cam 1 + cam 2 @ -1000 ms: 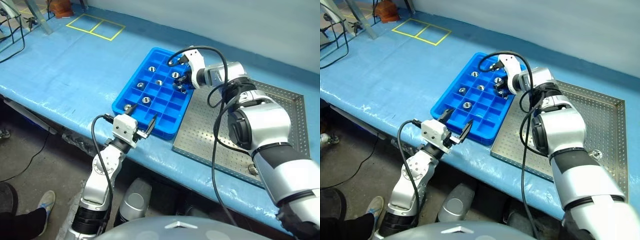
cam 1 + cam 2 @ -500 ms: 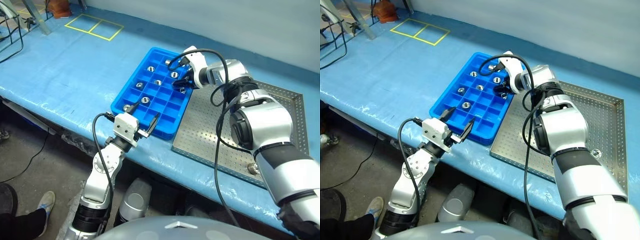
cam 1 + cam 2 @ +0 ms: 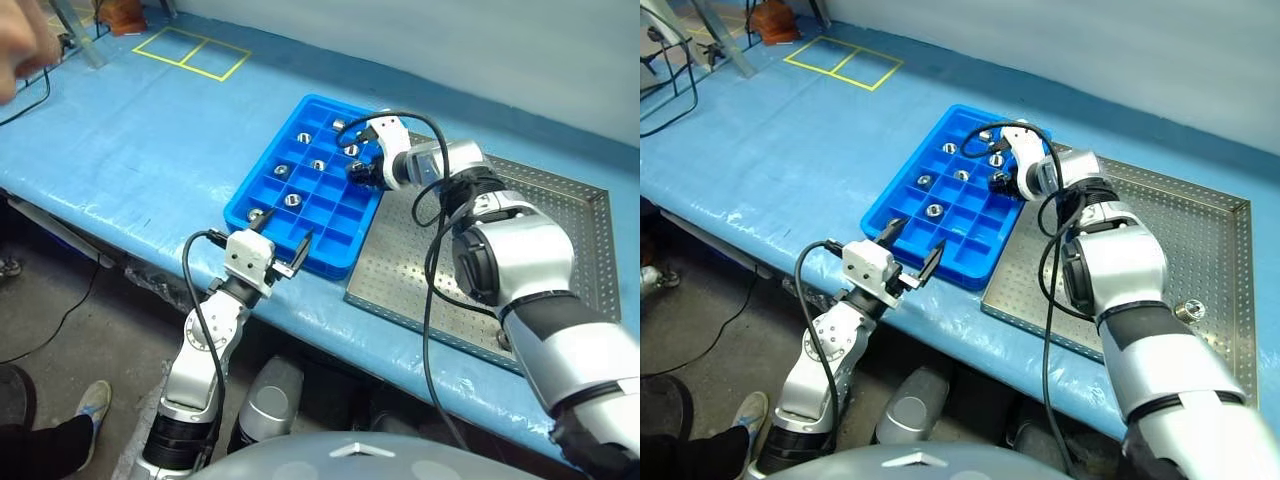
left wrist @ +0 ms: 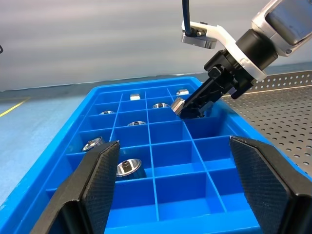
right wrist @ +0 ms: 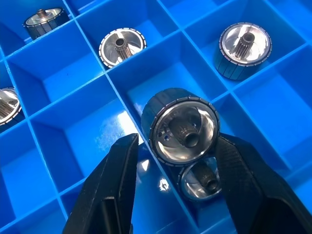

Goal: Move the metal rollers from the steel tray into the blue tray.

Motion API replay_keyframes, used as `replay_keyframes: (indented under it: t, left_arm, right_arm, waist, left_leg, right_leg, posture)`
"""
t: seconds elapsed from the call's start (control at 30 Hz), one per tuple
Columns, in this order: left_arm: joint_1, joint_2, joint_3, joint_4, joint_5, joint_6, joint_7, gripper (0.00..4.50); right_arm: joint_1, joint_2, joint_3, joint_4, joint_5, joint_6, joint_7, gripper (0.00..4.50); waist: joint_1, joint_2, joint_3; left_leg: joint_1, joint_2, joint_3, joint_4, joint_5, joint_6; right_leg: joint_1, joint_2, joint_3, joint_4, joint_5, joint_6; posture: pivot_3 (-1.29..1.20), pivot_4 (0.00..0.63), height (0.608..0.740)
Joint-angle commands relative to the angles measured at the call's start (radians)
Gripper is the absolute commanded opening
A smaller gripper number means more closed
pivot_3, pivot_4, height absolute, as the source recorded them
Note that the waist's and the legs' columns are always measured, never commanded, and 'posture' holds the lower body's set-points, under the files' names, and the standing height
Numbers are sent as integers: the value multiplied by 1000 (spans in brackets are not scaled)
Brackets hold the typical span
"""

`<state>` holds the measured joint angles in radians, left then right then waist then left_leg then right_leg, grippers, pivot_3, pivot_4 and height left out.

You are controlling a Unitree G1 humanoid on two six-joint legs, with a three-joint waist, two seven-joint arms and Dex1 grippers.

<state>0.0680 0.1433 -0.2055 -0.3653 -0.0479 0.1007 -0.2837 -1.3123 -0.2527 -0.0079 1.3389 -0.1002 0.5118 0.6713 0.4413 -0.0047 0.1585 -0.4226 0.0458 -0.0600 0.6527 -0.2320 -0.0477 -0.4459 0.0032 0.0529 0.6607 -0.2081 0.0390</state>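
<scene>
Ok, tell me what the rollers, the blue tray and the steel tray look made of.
Rollers: polished metal, probably steel; mirror-bright faces with a hollow centre and fine ridges at the rim.
Blue tray: looks like moulded plastic; glossy, uniform colour, thin grid walls.
Steel tray: dull grey sheet metal; rows of punched holes, low raised rim.

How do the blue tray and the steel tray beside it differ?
The blue tray is bright plastic split into square compartments; the steel tray is one flat sheet of grey perforated metal. The blue tray holds several metal rollers; the steel tray shows just one. The blue tray is narrower. Both rest on the blue-covered table, side by side.
</scene>
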Motion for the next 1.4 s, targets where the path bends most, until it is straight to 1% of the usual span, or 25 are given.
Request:
replay_keyframes:
  t: [0.03, 0.07, 0.23, 0.37, 0.47, 0.53, 0.6, 0.73, 0.8, 0.9, 1.0, 1.2, 1.33, 1.4]
  left_arm:
    - [2, 3, 6, -54, 3, -9, 6, 3922]
    - [2, 3, 6, -54, 3, -10, 7, 3922]
    - [-5, 1, 7, -51, 2, -12, 7, 3922]
    - [-24, -15, 16, -43, -24, -20, 4, 3922]
    - [-74, -38, 24, -2, -11, -25, 26, 3922]
    - [-119, -52, 27, 38, 18, -25, 53, 3922]
    - [-161, -59, 30, 80, 56, -35, 90, 3922]
    - [-281, -85, 52, 216, 132, -70, 190, 3922]
    - [-342, -81, 56, 282, 192, -89, 249, 3922]
    - [-403, -89, 63, 335, 218, -119, 291, 3922]
    - [-464, -92, 48, 387, 179, -146, 231, 3922]
    - [-503, -77, 6, 449, 121, -174, 75, 3922]
    - [-508, -80, -11, 461, 84, -172, -4, 3922]
    - [-510, -86, -12, 461, 73, -172, -26, 3922]
  right_arm:
    - [-10, -2, -30, -8, 25, -5, -9, 1902]
    - [-12, -3, -31, -8, 25, -5, -6, 1795]
    - [-32, -27, -32, -17, 25, -17, 18, 1796]
    - [-62, -59, -32, -54, 41, -19, 142, 1796]
    - [-70, -90, -64, -149, 95, -31, 222, 1796]
    - [-36, -102, -82, -271, 141, -17, 264, 1796]
    - [35, -107, -86, -446, 181, 12, 276, 1796]
    - [244, -102, -143, -941, 349, 245, 260, 1796]
    - [335, -81, -189, -1148, 439, 368, 204, 1796]
    - [424, -45, -246, -1336, 548, 501, 121, 1796]
    - [518, 5, -288, -1486, 641, 596, 42, 1796]
    - [567, 121, -394, -1609, 846, 714, -90, 1796]
    - [589, 149, -399, -1637, 918, 725, -158, 1796]
    - [601, 157, -396, -1638, 948, 720, -186, 1796]
  waist:
    - [1, 0, 0]
    - [2, 0, 0]
    - [4, 0, 0]
    - [11, 1, 1]
    - [11, 1, 1]
    - [7, 2, 2]
    - [-3, 3, 2]
    - [-14, 2, 1]
    - [-29, 2, 1]
    - [-60, 2, 2]
    - [-92, 2, 1]
    - [-179, 2, 1]
    - [-250, 2, 1]
    - [-289, 2, 1]
  left_leg:
    - [0, 0, 0, 0, 0, 0]
    - [0, 0, 0, 0, 0, 0]
    - [0, 0, 0, 0, 0, 0]
    - [-1, 0, 0, 0, 0, 0]
    - [-2, 0, 0, 0, 0, 0]
    - [-2, 0, 0, 0, 0, 0]
    - [-3, 1, -1, 0, 0, 0]
    - [-3, 0, -3, 3, -1, 1]
    - [-5, 0, -3, 6, -1, 1]
    - [-6, 0, -3, 9, -1, 1]
    - [-5, 0, -3, 10, 0, 1]
    - [-2, 0, -2, 10, 1, 3]
    - [0, 0, -2, 10, 2, 4]
    - [6, 0, -2, 8, 2, 5]
  right_leg:
    - [0, 0, 0, 0, 0, 0]
    - [0, 0, 0, 0, 0, 0]
    - [0, 0, 0, 0, 0, 0]
    - [-1, 0, 0, -1, 0, 0]
    - [-2, 0, 0, -1, 0, 0]
    - [-2, 1, 0, -1, 0, 0]
    - [-1, 1, 0, -2, 0, 0]
    - [1, 1, -1, -3, 1, 1]
    - [1, 1, -1, -2, 1, 1]
    - [1, 1, -1, -1, 3, 1]
    - [3, 1, -1, -1, 4, 1]
    - [5, 2, 1, 0, 7, 1]
    - [7, 1, 2, 0, 8, 2]
    - [13, 1, 2, -1, 7, 2]
  posture:
    - [550, 150, 740]
    - [547, 150, 740]
    - [534, 150, 740]
    - [504, 150, 740]
    - [450, 150, 740]
    - [407, 150, 740]
    - [381, 150, 740]
    - [321, 150, 740]
    - [290, 150, 740]
    - [257, 150, 740]
    - [228, 150, 740]
    - [185, 150, 740]
    - [168, 150, 740]
    - [166, 150, 740]
